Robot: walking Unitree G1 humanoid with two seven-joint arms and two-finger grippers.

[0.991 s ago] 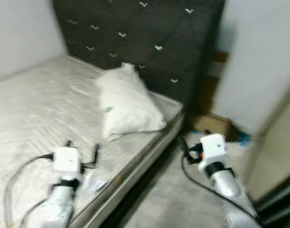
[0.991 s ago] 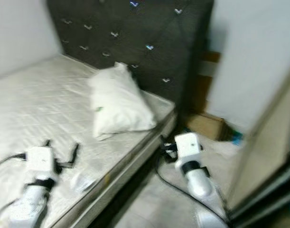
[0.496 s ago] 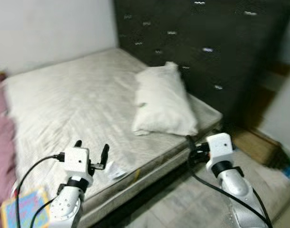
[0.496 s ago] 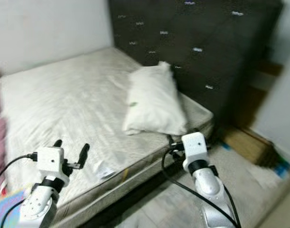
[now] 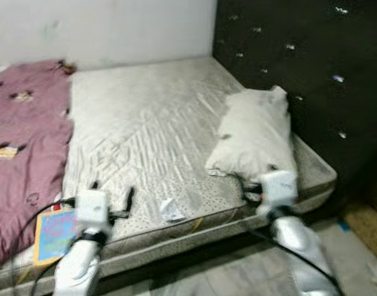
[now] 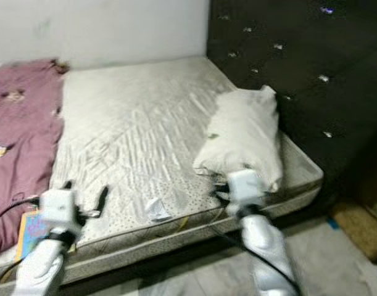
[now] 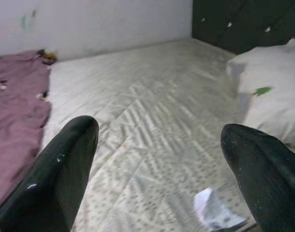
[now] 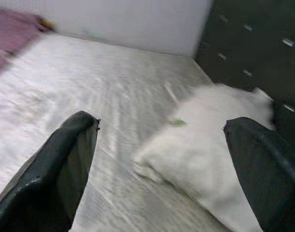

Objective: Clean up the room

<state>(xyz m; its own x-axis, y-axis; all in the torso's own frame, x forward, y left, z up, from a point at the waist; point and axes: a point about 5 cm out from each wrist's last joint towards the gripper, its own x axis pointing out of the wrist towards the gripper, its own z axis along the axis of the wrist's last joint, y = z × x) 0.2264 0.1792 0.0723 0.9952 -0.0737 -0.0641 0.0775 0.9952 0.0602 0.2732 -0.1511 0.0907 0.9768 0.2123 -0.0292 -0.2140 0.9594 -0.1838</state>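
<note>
The left tool (image 5: pixel 111 196) hangs with fingers spread wide over the bed's (image 5: pixel 151 123) near edge, a crumpled white scrap (image 5: pixel 171 210) just beside it on the mattress. The right tool (image 8: pixel 161 159), also wide, points at the white pillow (image 5: pixel 257 135) lying against the dark headboard (image 5: pixel 299 61). A maroon blanket (image 5: pixel 21 142) covers the bed's far side from the pillow, a colourful book (image 5: pixel 54 234) at its near corner.

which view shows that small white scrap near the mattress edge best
The left eye view: the white scrap lies whole on the mattress, between the two arms and away from the pillow. The right eye view shows the same, slightly blurrier. The left wrist view catches it partly, low between the open jaws. The right wrist view looks toward the pillow.
</note>
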